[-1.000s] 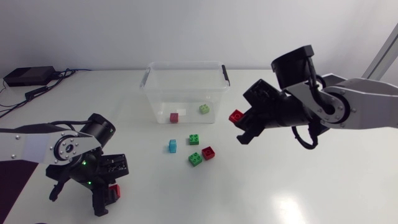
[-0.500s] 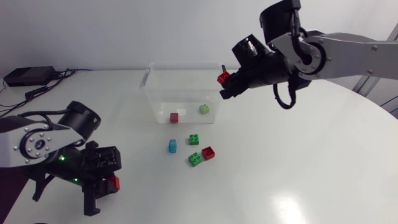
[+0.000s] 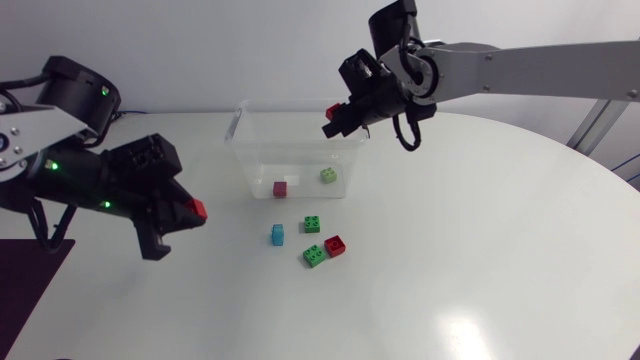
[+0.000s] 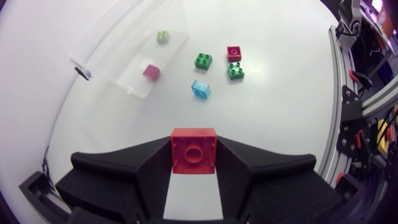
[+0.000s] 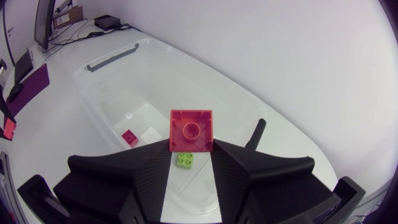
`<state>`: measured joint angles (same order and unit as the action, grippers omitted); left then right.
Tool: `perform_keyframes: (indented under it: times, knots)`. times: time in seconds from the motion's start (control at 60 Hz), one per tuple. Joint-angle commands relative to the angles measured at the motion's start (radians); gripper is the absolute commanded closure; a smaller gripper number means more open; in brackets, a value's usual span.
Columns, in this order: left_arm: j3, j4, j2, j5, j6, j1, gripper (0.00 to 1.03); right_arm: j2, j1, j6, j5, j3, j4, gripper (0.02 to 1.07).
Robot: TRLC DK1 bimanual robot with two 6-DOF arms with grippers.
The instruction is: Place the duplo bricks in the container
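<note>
The left gripper (image 3: 190, 212) is clamped on a red brick (image 4: 193, 150), with both fingers pressing its sides and its hollow underside looking out between them. It hangs above the table (image 3: 480, 250), off to the left of the tub (image 3: 290, 102) and well apart from it. The right gripper (image 3: 337, 115) grips a second red brick (image 5: 191, 130) in the same way and holds it over the tub's open top, near the rear right corner. In the right wrist view this brick sits above the tub's inside, with the lime brick (image 3: 328, 175) seen just under it. The tub is clear plastic, and the lime brick lies on its floor with a pink brick (image 3: 280, 188), the two apart from each other. Four bricks lie on the table in front of the tub. A blue brick (image 3: 277, 235) is nearest the left arm and a green brick (image 3: 313, 224) lies beside it. Nearer the front edge, a third red brick (image 3: 335, 245) lies just beside another green brick (image 3: 315, 257).
</note>
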<state>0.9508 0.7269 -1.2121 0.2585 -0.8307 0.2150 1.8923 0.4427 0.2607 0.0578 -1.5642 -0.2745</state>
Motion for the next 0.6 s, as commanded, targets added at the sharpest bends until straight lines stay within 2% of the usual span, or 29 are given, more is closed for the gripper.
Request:
perform_keyframes:
  times: [0.0,0.1,0.2,0.283,0.433,0.533,0.583]
  knots:
    - [0.077,-0.032,-0.044,0.024,0.048,-0.016,0.85,0.062,0.014,-0.023,-0.012,-0.065,-0.025,0.71]
    - [0.161,-0.057,-0.104,0.045,0.096,-0.016,0.84,0.094,0.016,-0.029,-0.021,-0.117,-0.049,0.49]
    - [0.236,-0.098,-0.179,0.054,0.154,-0.009,0.83,0.096,0.019,-0.035,-0.038,-0.137,-0.063,0.17]
    - [0.299,-0.132,-0.239,0.059,0.197,-0.003,0.82,0.065,0.021,-0.035,-0.041,-0.125,-0.068,0.11]
    - [0.417,-0.205,-0.357,0.082,0.294,-0.009,0.81,-0.041,0.021,-0.032,-0.042,-0.065,-0.084,0.11]
    - [0.460,-0.307,-0.431,0.082,0.354,-0.008,0.81,-0.145,0.021,-0.031,-0.042,0.024,-0.100,0.11]
    - [0.499,-0.317,-0.480,0.082,0.377,-0.005,0.81,-0.206,0.022,-0.029,-0.041,0.085,-0.112,0.11]
